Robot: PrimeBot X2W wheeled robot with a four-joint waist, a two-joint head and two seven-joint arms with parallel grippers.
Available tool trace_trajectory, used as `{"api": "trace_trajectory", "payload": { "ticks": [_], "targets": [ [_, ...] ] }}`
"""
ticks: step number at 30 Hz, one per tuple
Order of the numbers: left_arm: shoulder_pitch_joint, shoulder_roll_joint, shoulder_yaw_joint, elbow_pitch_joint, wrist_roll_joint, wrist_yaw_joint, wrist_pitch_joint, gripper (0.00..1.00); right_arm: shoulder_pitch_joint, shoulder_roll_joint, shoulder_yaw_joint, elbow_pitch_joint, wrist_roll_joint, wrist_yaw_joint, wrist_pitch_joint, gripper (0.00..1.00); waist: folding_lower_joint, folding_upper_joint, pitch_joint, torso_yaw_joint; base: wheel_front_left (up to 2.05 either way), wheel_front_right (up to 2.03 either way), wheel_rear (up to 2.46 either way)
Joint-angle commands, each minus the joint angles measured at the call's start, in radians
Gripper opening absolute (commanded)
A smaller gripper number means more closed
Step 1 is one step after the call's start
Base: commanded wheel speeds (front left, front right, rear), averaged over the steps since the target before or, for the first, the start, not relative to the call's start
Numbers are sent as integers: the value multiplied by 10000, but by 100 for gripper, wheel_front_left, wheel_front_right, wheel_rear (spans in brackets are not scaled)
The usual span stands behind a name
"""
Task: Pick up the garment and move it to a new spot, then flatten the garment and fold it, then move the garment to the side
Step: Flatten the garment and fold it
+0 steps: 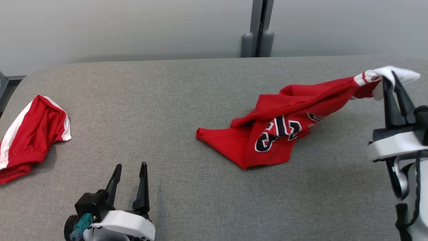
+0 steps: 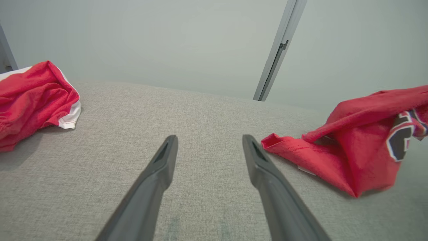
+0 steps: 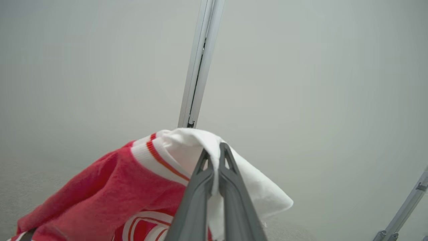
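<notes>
Finding: the right pincer [image 1: 389, 76] is clenched on the red jersey [image 1: 274, 134], its two dark fingers pressed together over a white-trimmed edge of the cloth, which the right wrist view shows folded over the fingertips [image 3: 214, 149]. The pinched edge is raised clear of the grey fabric-covered table [image 1: 167, 100]. From the grip the jersey runs away in a taut, twisted band toward the other arm's side and sinks into a crumpled heap that rests on the table, with the black-and-white numeral uppermost. The garment's long axis thus lies from the right pincer's tips across and downward to a free red corner [image 1: 200, 134], the point farthest from the grip. The left pincer [image 1: 131, 164] stands released, fingers spread with nothing between them, low over bare table. That free corner lies ahead of it and off to its right side, near but not touching, as the left wrist view confirms [image 2: 272, 140]. In the inspector's judgement the left arm is plainly the nearer one to that corner, and any spreading of the jersey turns on it reaching forward and rightward. A pair of red shorts with a white stripe [image 1: 30, 134] lies well apart on the left pincer's far left, touching neither the jersey nor either pincer.
</notes>
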Motion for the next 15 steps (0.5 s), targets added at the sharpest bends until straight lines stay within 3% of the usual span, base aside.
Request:
{"api": "trace_trajectory", "payload": {
  "ticks": [1,15],
  "targets": [
    [35,46,-17,24,-45,45,-23,100,-164,-141,-75,-118,5,-2,-3,0,0,0,-53,-49,0,0,0],
    [154,46,-119,219,-162,3,-23,100,-1562,-501,886,-639,308,-2,-3,0,0,0,-120,229,0,0,0]
  ]
}}
